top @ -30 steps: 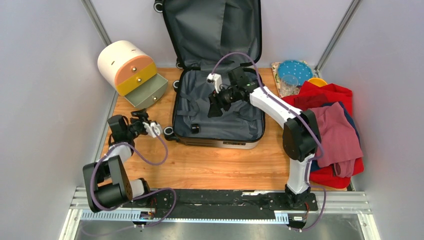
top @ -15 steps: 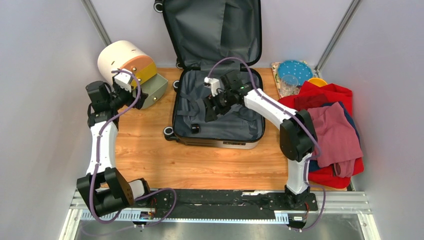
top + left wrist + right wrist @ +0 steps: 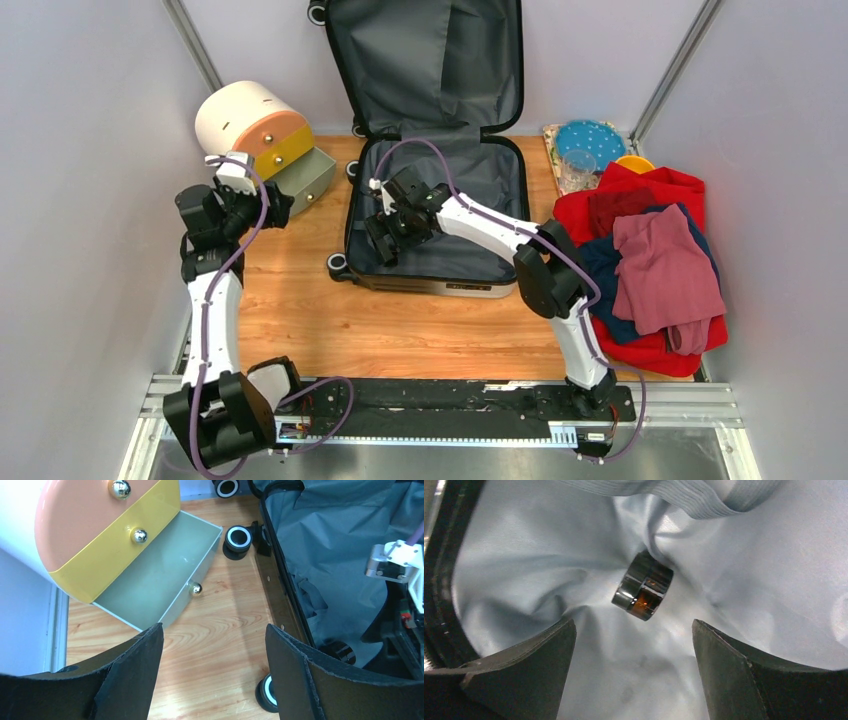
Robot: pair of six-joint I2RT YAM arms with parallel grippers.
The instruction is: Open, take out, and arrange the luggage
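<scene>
The luggage (image 3: 480, 240) lies open on the wooden table, its lid (image 3: 430, 60) leaning on the back wall and grey lining showing. My right gripper (image 3: 385, 235) reaches into the lower half near its front left corner. In the right wrist view it (image 3: 634, 624) stands open just above the lining, with a small dark round jar with an amber band (image 3: 643, 586) lying a little beyond its fingertips. My left gripper (image 3: 270, 205) hangs open and empty over bare wood (image 3: 214, 627), between the luggage's left edge (image 3: 280, 595) and the round drawer box.
The cream drawer box (image 3: 245, 115) stands at the back left with its green bottom drawer (image 3: 150, 585) pulled out. A pile of red, blue and pink clothes (image 3: 655, 260) lies at the right. Behind it are a blue plate (image 3: 590, 140) and a glass (image 3: 577, 168).
My right gripper has moved left and nearer inside the luggage and opened wider. My left gripper has risen and turned beside the drawer box.
</scene>
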